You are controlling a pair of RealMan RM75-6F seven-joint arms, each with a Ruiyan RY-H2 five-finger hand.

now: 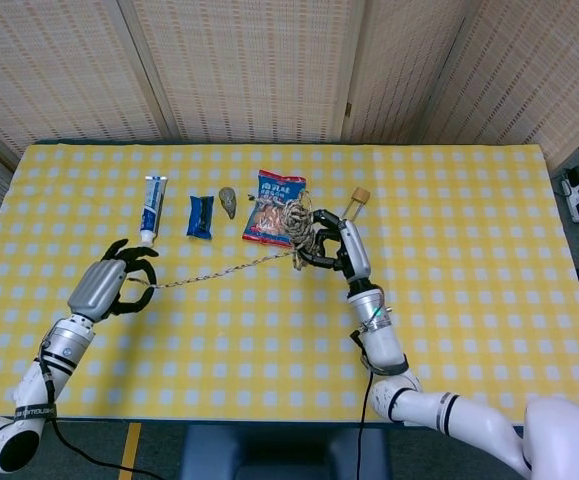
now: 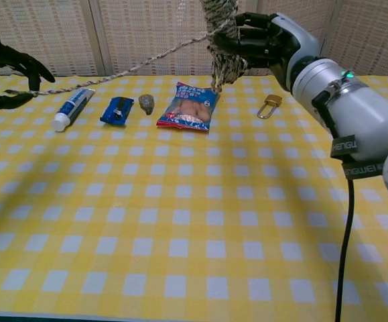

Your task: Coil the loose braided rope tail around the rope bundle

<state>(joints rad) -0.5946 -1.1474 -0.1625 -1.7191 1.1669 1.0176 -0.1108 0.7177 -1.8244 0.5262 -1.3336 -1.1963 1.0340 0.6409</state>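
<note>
Woven-blind panels back the yellow checked tablecloth [image 1: 449,300], whose near half and whole 3 o'clock side lie bare in the head view, giving me broad room to swing either arm. Along the far side sits a row: toothpaste tube [image 1: 154,209], blue packet [image 1: 201,216], small grey stone [image 1: 228,201], snack bag [image 1: 272,208] and a brass padlock [image 1: 354,205] toward 1 o'clock.

My right hand [image 1: 331,246] holds the rope bundle [image 1: 296,222] lifted above the cloth, just near of the snack bag, fingers wrapped round its lower part. In the chest view the bundle [image 2: 222,37] stands roughly upright, long axis vertical, its top cut off by the frame edge and a frayed end hanging below my right hand [image 2: 264,41].

From the bundle the loose rope tail [image 1: 224,271] runs taut and nearly straight toward 8 o'clock, ending at my left hand [image 1: 119,280], which pinches the end between curled fingers. In the chest view the tail [image 2: 123,69] slopes down to my left hand [image 2: 9,77] at the frame's 9 o'clock edge.
</note>
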